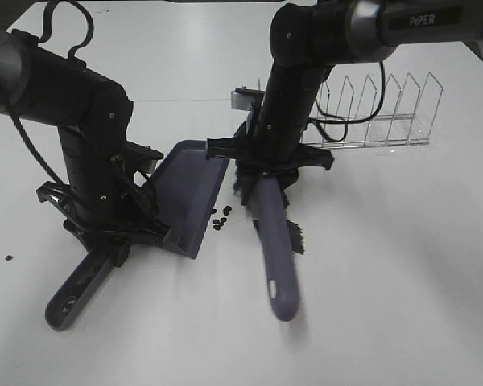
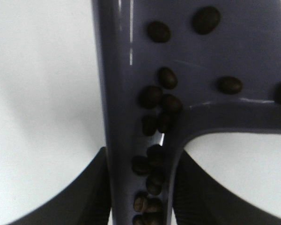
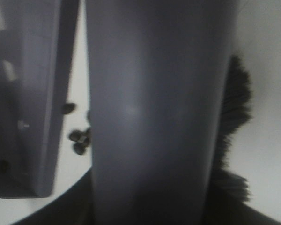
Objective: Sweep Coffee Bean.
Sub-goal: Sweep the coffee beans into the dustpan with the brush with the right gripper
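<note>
The left gripper (image 2: pixel 141 197) is clamped tight on the handle of the dustpan (image 1: pixel 195 193), which stands tilted on the table (image 1: pixel 386 281) at the left. Many coffee beans (image 2: pixel 154 159) lie along its handle groove and in its pan. The right gripper (image 1: pixel 266 173) is closed around the brush (image 1: pixel 275 257), just right of the pan, and a few more beans sit on the table between the two.

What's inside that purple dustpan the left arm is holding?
Coffee beans: several lie scattered in the dustpan, more crowd down its handle groove. A few lie on the table outside its lip. From above, the left arm hides the pan's rear.
</note>
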